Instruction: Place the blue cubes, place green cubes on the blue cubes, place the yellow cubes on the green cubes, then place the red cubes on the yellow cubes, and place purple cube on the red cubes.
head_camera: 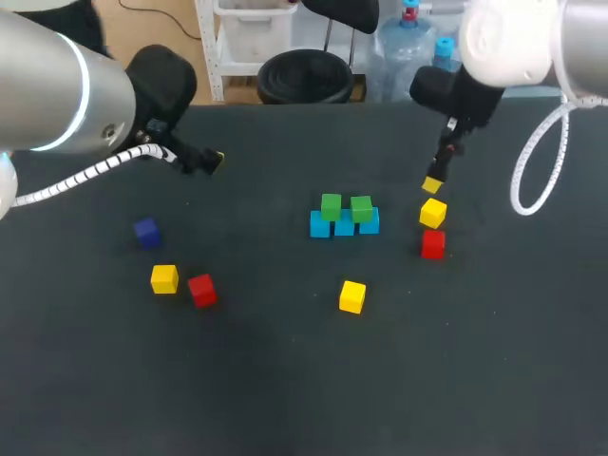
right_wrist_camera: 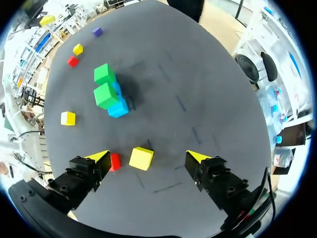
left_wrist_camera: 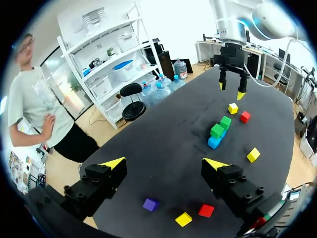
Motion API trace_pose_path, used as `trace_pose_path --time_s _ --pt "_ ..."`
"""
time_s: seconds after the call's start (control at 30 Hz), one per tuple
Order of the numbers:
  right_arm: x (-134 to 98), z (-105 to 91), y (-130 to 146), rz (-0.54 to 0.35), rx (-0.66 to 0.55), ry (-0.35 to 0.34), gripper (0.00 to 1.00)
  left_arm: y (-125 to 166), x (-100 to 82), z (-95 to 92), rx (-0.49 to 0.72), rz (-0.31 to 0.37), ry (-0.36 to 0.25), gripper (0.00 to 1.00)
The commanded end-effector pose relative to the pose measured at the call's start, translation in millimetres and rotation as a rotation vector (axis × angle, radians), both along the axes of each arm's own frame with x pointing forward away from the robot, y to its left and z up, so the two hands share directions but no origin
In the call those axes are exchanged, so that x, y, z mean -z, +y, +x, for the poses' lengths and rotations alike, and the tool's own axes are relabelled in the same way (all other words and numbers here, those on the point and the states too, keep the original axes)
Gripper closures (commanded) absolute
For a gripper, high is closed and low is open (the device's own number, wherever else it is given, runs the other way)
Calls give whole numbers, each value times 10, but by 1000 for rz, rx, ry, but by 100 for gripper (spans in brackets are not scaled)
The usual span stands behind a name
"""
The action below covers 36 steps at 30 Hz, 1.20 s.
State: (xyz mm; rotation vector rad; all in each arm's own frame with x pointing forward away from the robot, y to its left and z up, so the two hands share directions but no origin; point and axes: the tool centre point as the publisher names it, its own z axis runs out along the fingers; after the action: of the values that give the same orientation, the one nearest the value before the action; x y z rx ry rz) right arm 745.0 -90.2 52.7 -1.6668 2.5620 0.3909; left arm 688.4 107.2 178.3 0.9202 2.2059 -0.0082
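Left gripper (left_wrist_camera: 166, 163): fingers spread wide, empty, arm coming in high from the left.
Right gripper (left_wrist_camera: 231, 90): fingers spread, empty, pointing down.

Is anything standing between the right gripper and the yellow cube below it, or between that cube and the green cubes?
Nothing visible. The right gripper is open right above the yellow cube, and no cube lies between it and the green cubes. A red cube sits close beside it.

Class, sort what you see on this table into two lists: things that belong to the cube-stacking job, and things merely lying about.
Belong to the job: three blue cubes, two green cubes on them, three yellow cubes, two red cubes, one purple cube.
Merely there: the table, just the surface beneath.
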Motion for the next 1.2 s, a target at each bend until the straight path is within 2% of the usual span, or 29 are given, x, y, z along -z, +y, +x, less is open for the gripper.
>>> trace_pose_path --time_s 0.03,0.13,0.17,0.2,0.27,0.3,0.37,0.4,0.43,0.77,0.97,1.2 --pt "12 -106 -27 13 23 -15 1 7 0 -1 2 -1 -1 0" --pt "51 -131 -30 51 56 -26 15 7 0 -1 2 -1 -1 0" --pt "61 -137 -24 68 66 -32 33 7 0 -1 2 -1 -1 0" --pt "67 -147 -14 91 80 -40 54 7 0 -1 2 -1 -1 0" --pt "82 -180 2 94 87 -43 71 7 0 -1 2 -1 -1 0" --pt "91 -203 5 97 92 -44 72 7 0 -1 2 -1 -1 0" --pt "107 -268 13 105 96 -38 65 7 0 -1 2 -1 -1 0" --pt "116 -301 14 106 95 -34 51 7 0 -1 2 -1 -1 0" --pt "124 -335 15 102 87 -23 0 7 0 -1 2 -1 -1 0" --pt "103 -472 35 72 57 12 0 7 0 -1 2 -1 -1 0" --pt "244 -530 51 55 34 50 0 7 0 -1 2 -1 -1 0" --pt "395 -408 -1 12 27 56 0 7 0 -1 2 -1 -1 0"
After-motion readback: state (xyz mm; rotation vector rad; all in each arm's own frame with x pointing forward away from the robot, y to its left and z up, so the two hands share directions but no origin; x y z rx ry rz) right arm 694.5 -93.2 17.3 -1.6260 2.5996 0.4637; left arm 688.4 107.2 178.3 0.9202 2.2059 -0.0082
